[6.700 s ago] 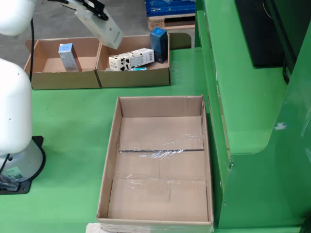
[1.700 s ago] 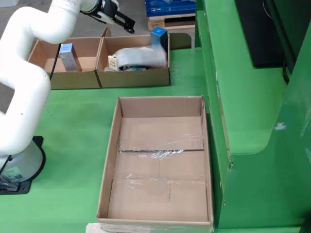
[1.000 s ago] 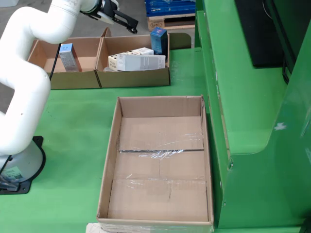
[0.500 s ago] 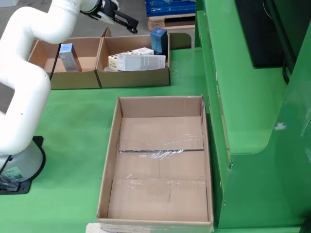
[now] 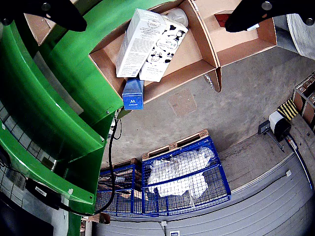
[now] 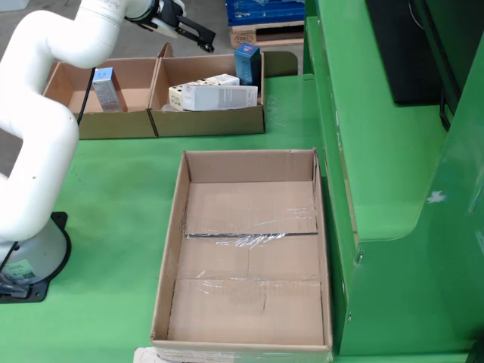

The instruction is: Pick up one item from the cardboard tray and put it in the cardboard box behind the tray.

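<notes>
A large shallow cardboard tray (image 6: 172, 249) lies at the front of the green table; only tape shows inside it. Behind it stand two cardboard boxes. The right box (image 6: 208, 121) holds white cartons (image 6: 215, 95) and an upright blue box (image 6: 246, 60). The left box (image 6: 113, 125) holds one small box (image 6: 104, 87). My gripper (image 6: 185, 23) hovers open and empty above the back of the boxes. In the wrist view its black fingers (image 5: 54, 14) stand wide apart over the white carton (image 5: 134, 44), a cow-patterned carton (image 5: 165, 49) and the blue box (image 5: 133, 96).
A tall green machine housing (image 6: 393, 151) borders the table on the right. My white arm and its base (image 6: 30, 257) stand at the left. A blue wire cage with white bags (image 5: 182, 177) sits on the floor beyond the boxes.
</notes>
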Controlling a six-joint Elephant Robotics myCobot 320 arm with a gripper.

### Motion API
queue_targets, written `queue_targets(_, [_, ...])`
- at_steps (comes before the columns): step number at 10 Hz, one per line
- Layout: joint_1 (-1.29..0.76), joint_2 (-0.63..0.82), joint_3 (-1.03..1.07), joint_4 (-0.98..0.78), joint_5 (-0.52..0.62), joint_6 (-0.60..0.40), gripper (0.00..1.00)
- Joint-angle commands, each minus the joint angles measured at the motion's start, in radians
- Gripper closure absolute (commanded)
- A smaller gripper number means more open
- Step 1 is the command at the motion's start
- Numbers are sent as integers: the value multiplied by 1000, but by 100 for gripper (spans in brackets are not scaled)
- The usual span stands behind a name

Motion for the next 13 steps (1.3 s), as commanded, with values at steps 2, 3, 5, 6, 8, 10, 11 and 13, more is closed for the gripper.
queue_targets(2, [-5, 32, 26, 14, 5, 2, 0])
queue_targets(3, [-5, 32, 26, 14, 5, 2, 0])
queue_targets(5, [-5, 32, 26, 14, 5, 2, 0])
queue_targets(6, [-5, 32, 26, 14, 5, 2, 0])
queue_targets(8, [-5, 32, 26, 14, 5, 2, 0])
queue_targets(10, [-23, -1, 26, 127, -36, -11, 0])
queue_targets(11, [-23, -1, 26, 127, -36, -11, 0])
queue_targets(13, [-49, -7, 26, 172, -60, -13, 0])
